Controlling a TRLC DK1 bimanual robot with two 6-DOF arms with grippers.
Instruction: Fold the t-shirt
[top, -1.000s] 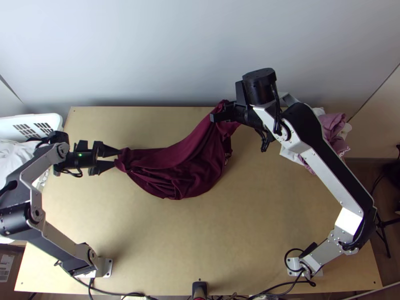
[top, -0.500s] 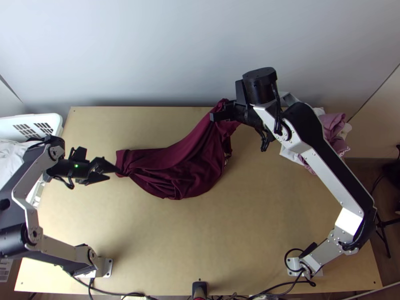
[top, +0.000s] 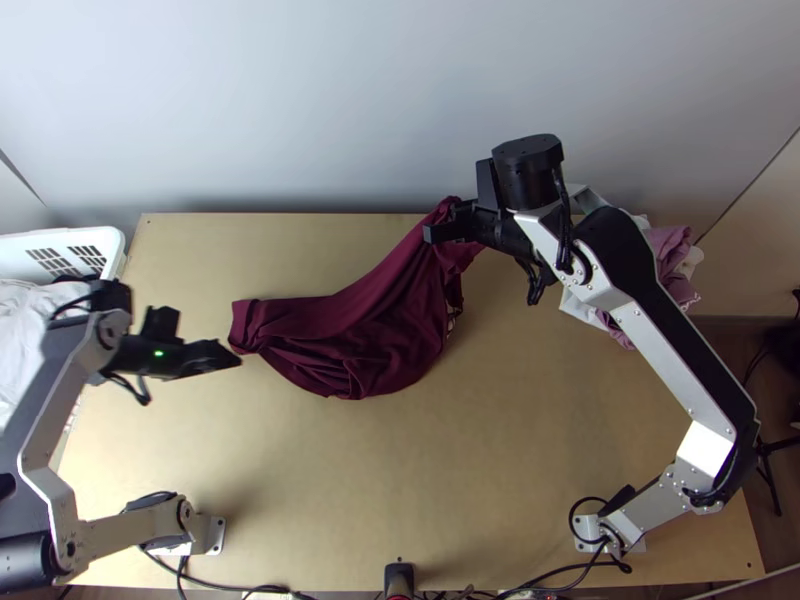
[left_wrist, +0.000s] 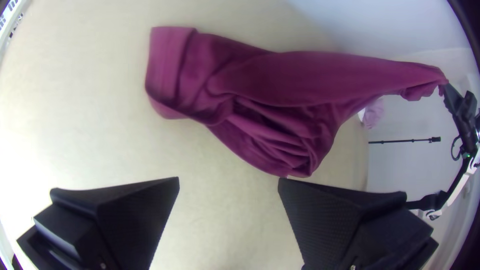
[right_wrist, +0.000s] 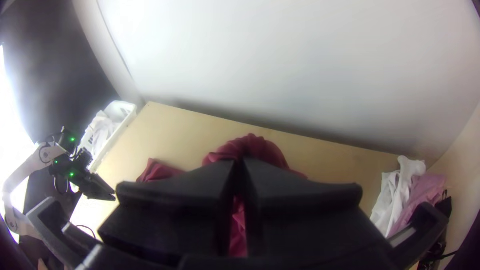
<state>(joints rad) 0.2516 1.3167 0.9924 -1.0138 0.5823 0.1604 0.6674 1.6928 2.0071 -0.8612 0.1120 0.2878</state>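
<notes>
From the top, the shirt (top: 365, 335) lies bunched on the table (top: 430, 480), one end raised towards the far edge; no neat fold shows, so folding looks barely begun.

In the left wrist view, the left gripper (left_wrist: 228, 178) is wide open, apart from the cloth.

In the right wrist view, the right gripper (right_wrist: 240, 164) pinches the raised end. Spreading and all the folds seem left to do.
</notes>
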